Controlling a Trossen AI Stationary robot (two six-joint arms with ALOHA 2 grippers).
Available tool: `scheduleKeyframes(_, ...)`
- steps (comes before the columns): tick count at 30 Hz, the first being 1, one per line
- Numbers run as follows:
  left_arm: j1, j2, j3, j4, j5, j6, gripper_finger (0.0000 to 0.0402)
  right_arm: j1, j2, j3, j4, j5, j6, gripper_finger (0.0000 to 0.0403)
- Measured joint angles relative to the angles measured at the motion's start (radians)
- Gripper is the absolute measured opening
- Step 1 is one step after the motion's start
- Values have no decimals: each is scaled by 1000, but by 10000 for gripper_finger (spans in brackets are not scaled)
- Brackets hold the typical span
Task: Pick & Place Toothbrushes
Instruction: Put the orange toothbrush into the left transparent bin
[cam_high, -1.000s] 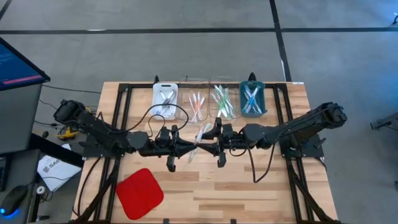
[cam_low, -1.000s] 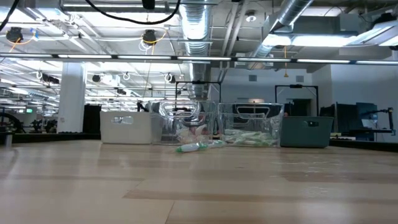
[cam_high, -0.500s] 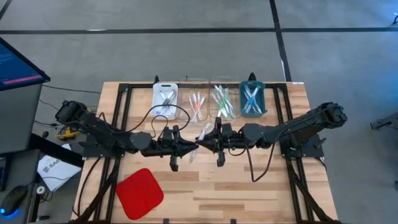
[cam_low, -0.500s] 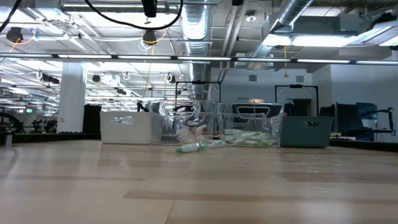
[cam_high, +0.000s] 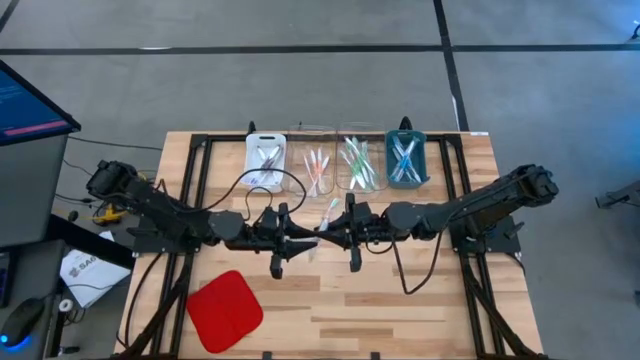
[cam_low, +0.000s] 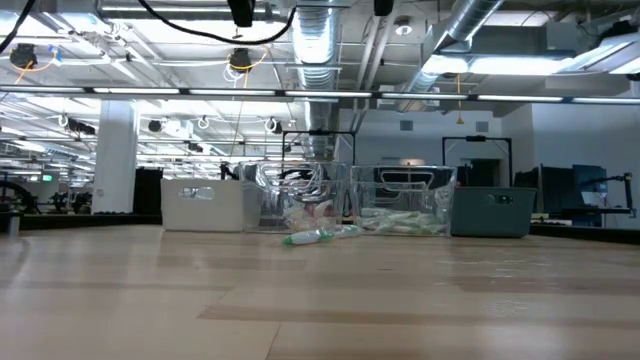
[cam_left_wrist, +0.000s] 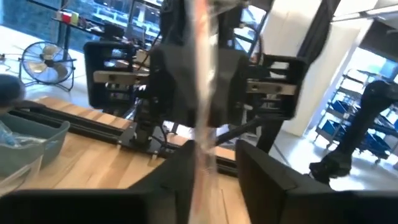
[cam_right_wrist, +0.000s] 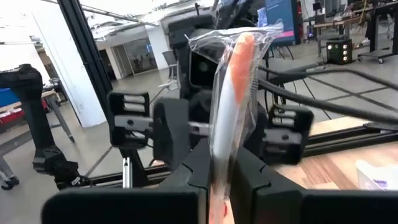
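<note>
Both arms meet above the middle of the counter (cam_high: 400, 290), fingers pointing at each other. The right gripper (cam_high: 335, 231) has its fingers (cam_right_wrist: 249, 180) closed on a wrapped toothbrush (cam_right_wrist: 231, 81) with an orange accent, which stands upright between them in the right wrist view. The left gripper (cam_high: 305, 238) sits directly opposite. Its fingers (cam_left_wrist: 261, 171) stand partly apart with the same brush passing between them; whether they touch it cannot be told, as the left wrist view is blurred there.

In the high view a toothbrush lying on the counter appears as a pale sliver slanting between the two grippers.

Four trays line the far edge of the counter: a white tray (cam_high: 266, 162), two clear trays (cam_high: 312, 165) and (cam_high: 358, 165), and a teal tray (cam_high: 406, 160), each holding toothbrushes. In the low view one green-accented brush (cam_low: 320, 235) lies on the counter in front of the clear trays. A red square pad (cam_high: 225, 310) lies near the front left corner.
</note>
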Motion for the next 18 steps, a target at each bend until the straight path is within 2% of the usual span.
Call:
scheduleKeyframes(6,-25,-126,-2,-163,17,-5,186,-3,1,-1,-32,44,12,20)
scheduleKeyframes(8,-57,-175,-23,-193,17,-12,207,-17,1,-1,-45,85,12,20)
scheduleKeyframes(11,-122,-236,-66,-222,20,-45,228,-61,0,13,-101,91,42,20)
scheduleKeyframes(14,-189,-288,-107,-222,19,-56,239,-128,-1,92,-245,93,79,20)
scheduleKeyframes(18,-254,-323,-151,-222,-39,-49,241,-243,0,252,-549,86,158,20)
